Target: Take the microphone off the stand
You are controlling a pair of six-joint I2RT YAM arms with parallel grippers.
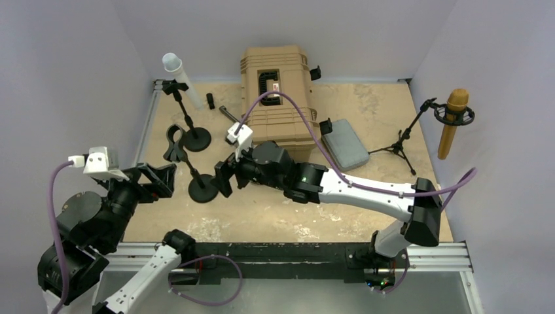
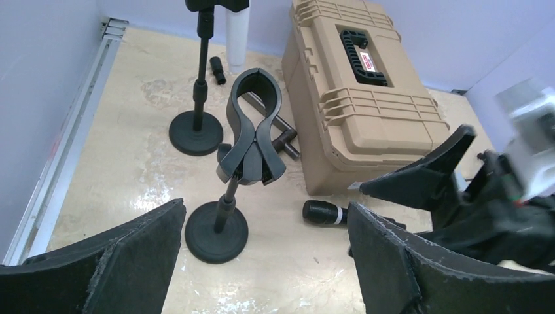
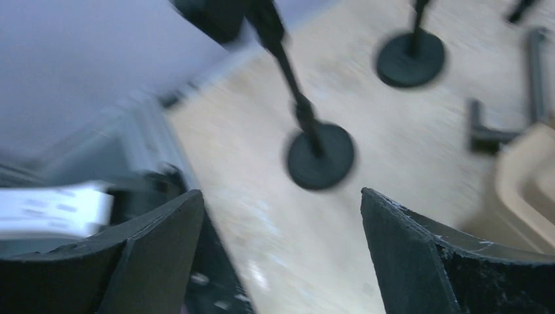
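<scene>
Beige mottled table [image 1: 366,104] is filling the middle of the room, w/ a tan hard case [image 1: 278,91] sitting at its far centre. The left gripper [image 2: 265,206] is hovering high on the left, fingers spread wide and gripping nothing. The right gripper [image 3: 281,196] is facing it from the right, also spread wide & empty. Btwn them the near stand [image 2: 216,233] is standing upright, a round-base pole whose black clip [image 2: 252,147] is gaping empty. A short black mic [image 2: 324,212] w/ a pale band is lying flat on the table at the foot of the case, just right of that stand's base, w/ neither pincer touching it. Farther off, a white tube [image 1: 177,69] is sitting in a second stand [image 1: 196,139] at far left, & a gold mic [image 1: 453,118] is hanging in a tripod mount [image 1: 399,140] at far right.

Judging by the empty clip & the mic lying loose, removal from this stand is looking done, approx at the letting-go stage. The next move is calling for the right gripper taking hold of the clip w/o knocking the pole or rolling the mic.
</scene>
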